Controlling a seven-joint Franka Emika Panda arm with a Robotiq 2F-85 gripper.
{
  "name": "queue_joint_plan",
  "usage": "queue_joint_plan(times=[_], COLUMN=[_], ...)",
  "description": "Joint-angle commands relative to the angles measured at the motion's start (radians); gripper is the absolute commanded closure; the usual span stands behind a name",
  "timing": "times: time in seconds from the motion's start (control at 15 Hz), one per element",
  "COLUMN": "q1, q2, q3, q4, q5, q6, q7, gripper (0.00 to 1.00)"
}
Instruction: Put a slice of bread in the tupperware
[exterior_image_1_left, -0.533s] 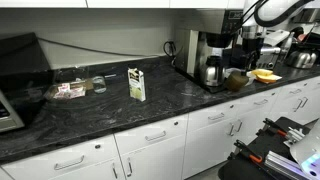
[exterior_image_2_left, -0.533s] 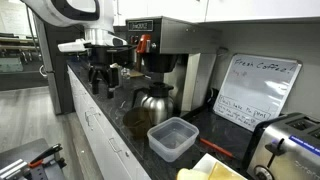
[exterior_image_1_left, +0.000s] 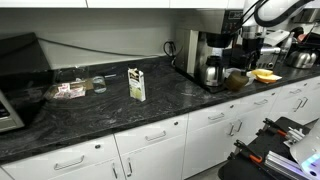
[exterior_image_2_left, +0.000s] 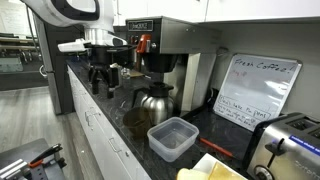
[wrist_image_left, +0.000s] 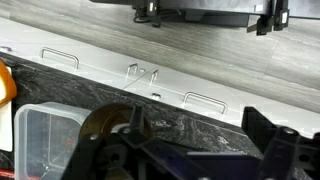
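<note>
Office kitchenette: coffee machine (exterior_image_2_left: 158, 52), whiteboard (exterior_image_2_left: 256, 92)

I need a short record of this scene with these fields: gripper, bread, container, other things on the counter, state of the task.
gripper: the gripper is open and holds nothing, above the counter in front of the coffee machine
bread: the slice of bread lies on the counter near the toaster, not touched
container: the clear container has no lid and looks empty, between the metal jug and the bread
other things: carton, whiteboard
task: bread not yet in the container
</note>
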Motion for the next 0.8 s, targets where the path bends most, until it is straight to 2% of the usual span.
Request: queue_joint_plan(times=[0.0, 0.53, 0.73], q1=[0.003, 0.003, -0.037], q2=[0.000, 0.000, -0.023], q3=[-0.003, -0.003, -0.004], q4=[0.001, 0.001, -0.013], q5=[-0.001, -0.001, -0.060], q6=[-0.002, -0.002, -0.020], q7=[0.002, 0.002, 0.023], gripper=[0.00, 0.00, 0.00])
